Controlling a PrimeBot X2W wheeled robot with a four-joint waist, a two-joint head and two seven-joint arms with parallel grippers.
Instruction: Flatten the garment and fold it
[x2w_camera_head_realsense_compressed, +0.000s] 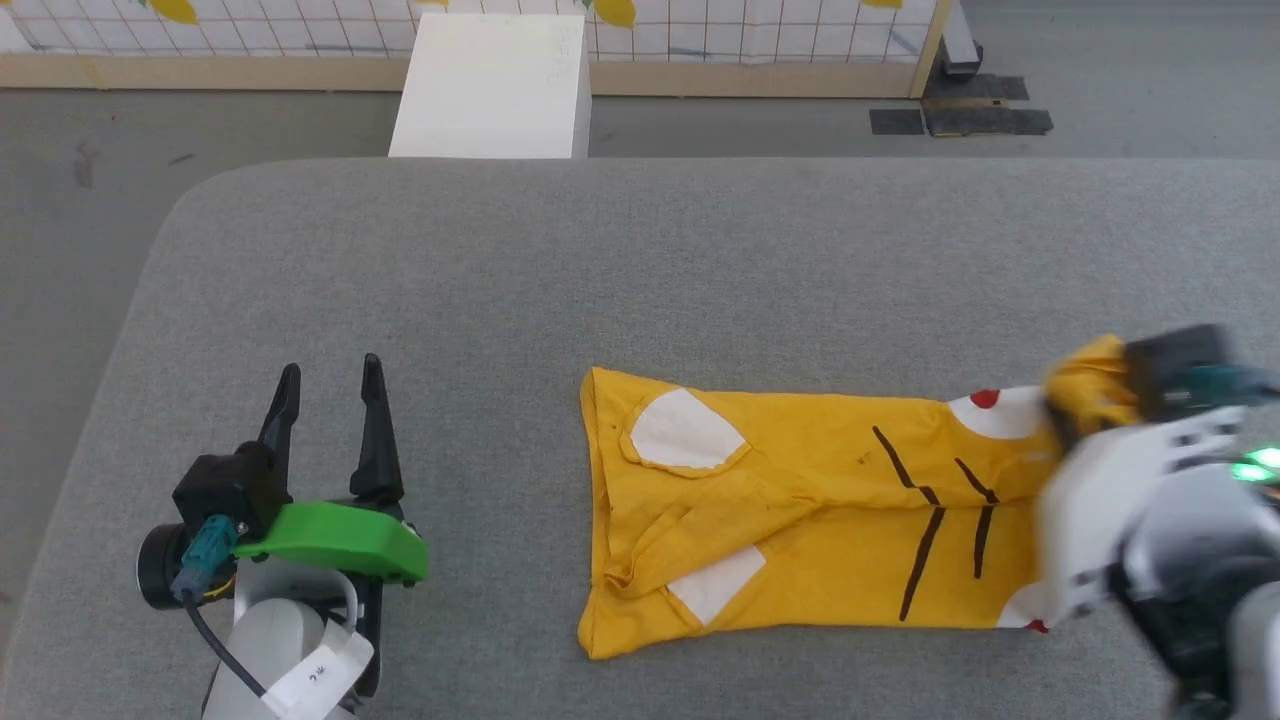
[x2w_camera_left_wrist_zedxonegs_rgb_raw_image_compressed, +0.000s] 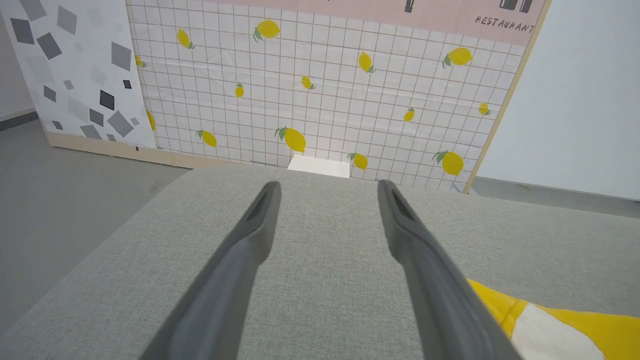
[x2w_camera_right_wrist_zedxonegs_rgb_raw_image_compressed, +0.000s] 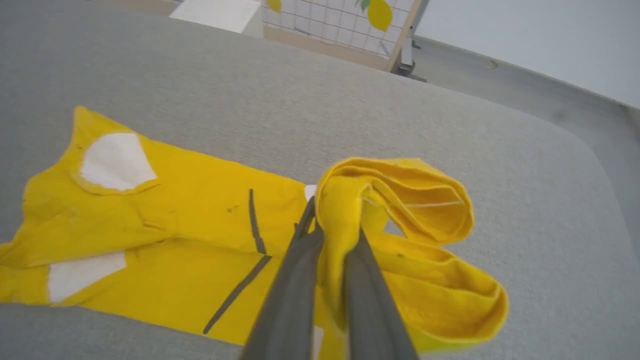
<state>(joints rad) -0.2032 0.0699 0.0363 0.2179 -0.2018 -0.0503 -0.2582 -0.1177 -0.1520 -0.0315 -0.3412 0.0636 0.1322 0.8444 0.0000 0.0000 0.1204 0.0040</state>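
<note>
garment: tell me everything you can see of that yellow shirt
The garment is a mustard-yellow T-shirt of thin cloth with white patches, red dots and black lines. It lies as a long strip, seemingly folded lengthwise, on the grey padded surface, and is wrinkled near its left end. Its right end is bunched and lifted, pinched between the shut fingers of the right gripper.
</note>
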